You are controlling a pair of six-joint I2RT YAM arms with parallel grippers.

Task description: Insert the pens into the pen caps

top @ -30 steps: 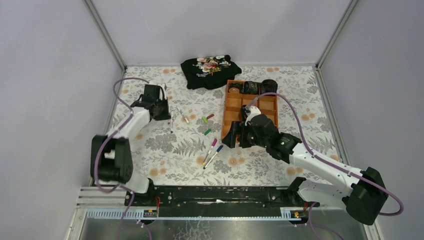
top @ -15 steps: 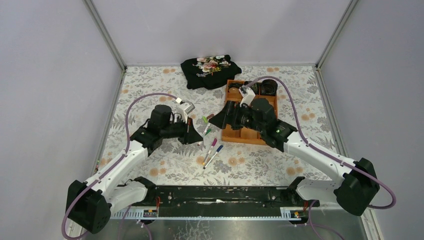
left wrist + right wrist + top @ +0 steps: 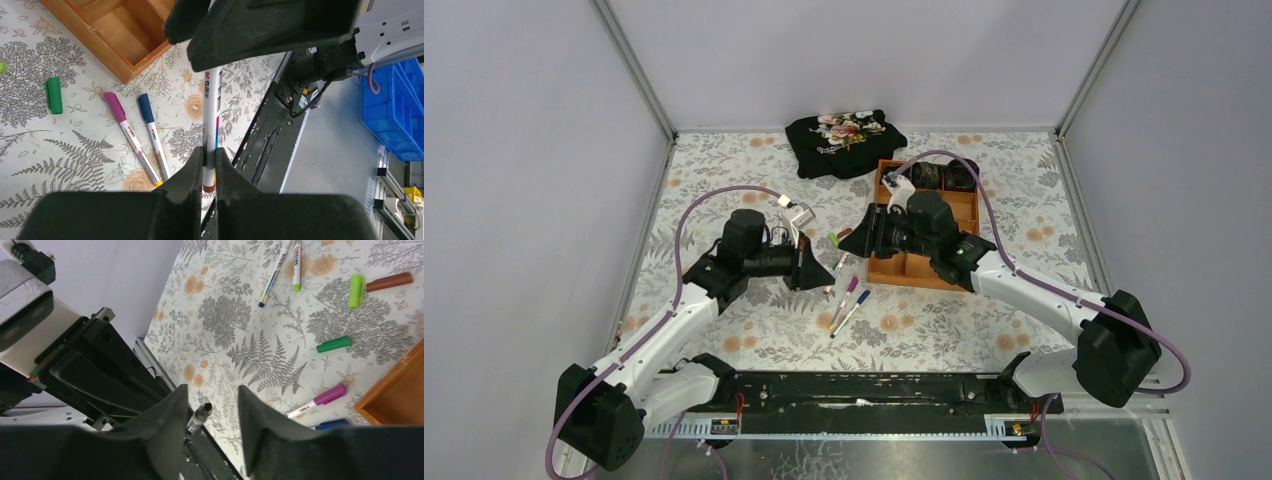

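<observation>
My left gripper is shut on a white pen with an orange-red end, held above the table. My right gripper faces it with its jaws apart; the pen's bare dark nib sits between them, close to the left finger. No cap shows in the right jaws. In the top view the two grippers meet at the table's middle. Loose caps lie on the mat: light green, dark red, dark green. A magenta-capped pen and a blue-capped pen lie side by side.
The orange tray stands right of the grippers, with black items in its far cells. A black floral cloth lies at the back. Two uncapped pens lie on the mat further left. Blue bins stand beyond the table.
The left arm swung in from the left to the middle with the pen. The right gripper moved left from the tray's front to meet it, and its jaws narrowed.
</observation>
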